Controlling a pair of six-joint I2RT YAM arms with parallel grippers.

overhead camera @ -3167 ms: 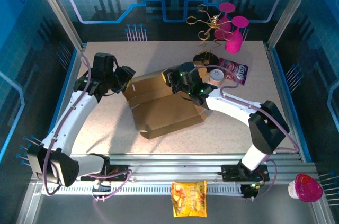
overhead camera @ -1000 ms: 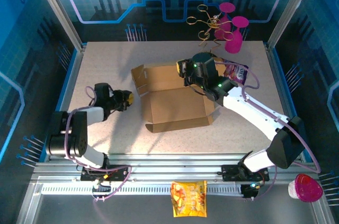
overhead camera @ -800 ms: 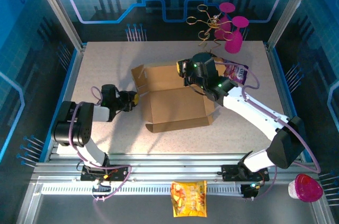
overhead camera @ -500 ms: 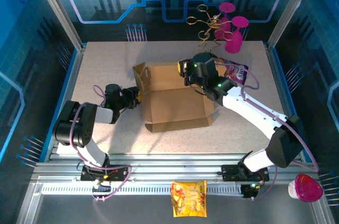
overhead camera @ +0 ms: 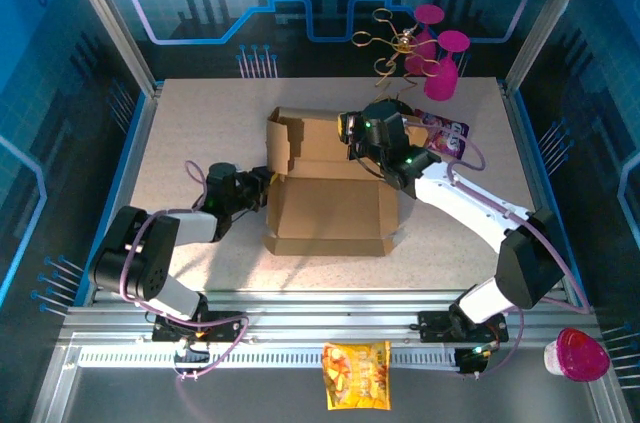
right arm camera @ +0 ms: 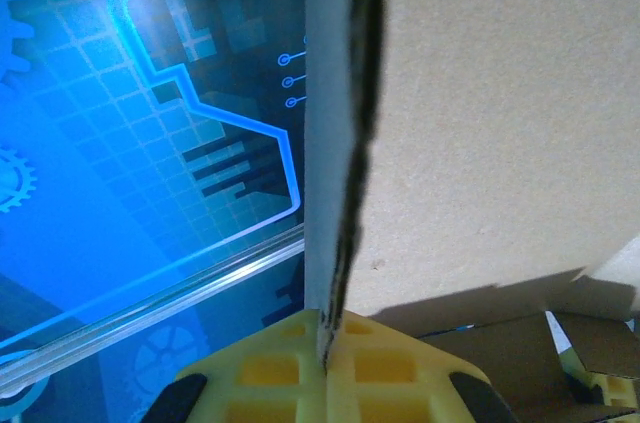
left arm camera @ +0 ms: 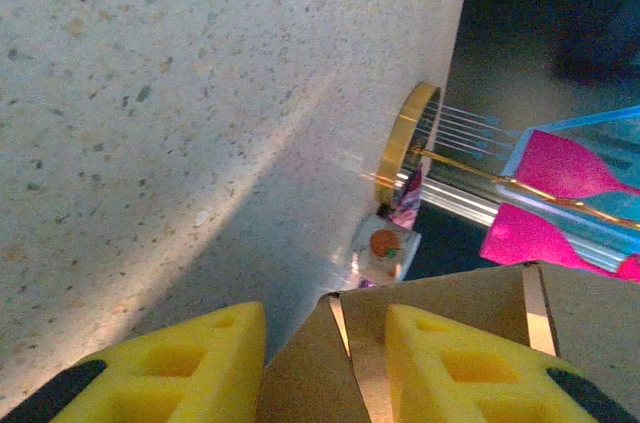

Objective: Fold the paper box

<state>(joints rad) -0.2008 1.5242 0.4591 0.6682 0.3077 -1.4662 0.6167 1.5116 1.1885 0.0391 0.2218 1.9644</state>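
Two paper box [overhead camera: 330, 213] walls are held upright. The far one is pinched by right fingers [right arm camera: 265, 373]; the left is straddled by half-open left fingers [left arm camera: 465, 368].

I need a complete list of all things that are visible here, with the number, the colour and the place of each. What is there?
paper box: one, brown, middle of the table, half folded, back wall upright
table: one, beige speckled
pink glasses: two, far right edge
wire rack: one, gold, beside the pink glasses
snack packet: one, purple, far right, behind the right arm
snack bag: one, yellow, in front of the near rail
cup: one, pink lid, near right corner
left gripper: yellow fingers apart, a box flap between them
right gripper: yellow fingers shut on the box's back wall
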